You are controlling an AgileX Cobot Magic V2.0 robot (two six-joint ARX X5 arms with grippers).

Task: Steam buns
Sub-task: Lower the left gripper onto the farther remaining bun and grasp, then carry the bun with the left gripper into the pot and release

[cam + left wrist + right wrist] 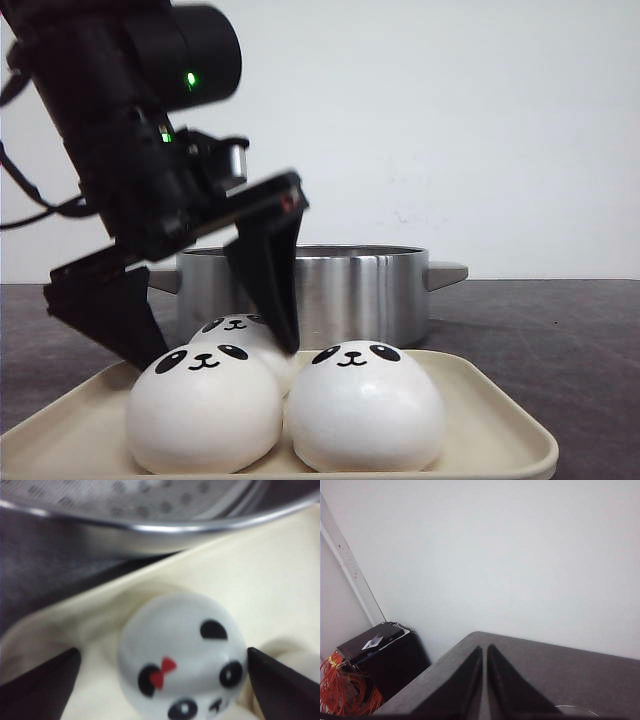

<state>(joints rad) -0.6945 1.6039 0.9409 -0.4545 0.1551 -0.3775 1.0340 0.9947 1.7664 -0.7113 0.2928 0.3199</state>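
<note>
Three white panda-face buns sit on a cream tray (pixel 505 425): two in front (pixel 203 410) (pixel 365 405) and one behind (pixel 238 330). A fourth bun is not in view. My left gripper (pixel 218 350) is open, its black fingers (pixel 272 280) lowered on either side of the back bun without closing on it. In the left wrist view that bun (pixel 182 650) has a red bow and lies between the open gripper (pixel 162 682). My right gripper (pixel 485 680) is shut and empty, raised over the grey table (pixel 580 670).
A steel pot (pixel 350 290) with side handles stands just behind the tray; its perforated steamer insert (pixel 150 500) shows in the left wrist view. A dark cabinet with orange cables (pixel 355 680) stands beyond the table's edge.
</note>
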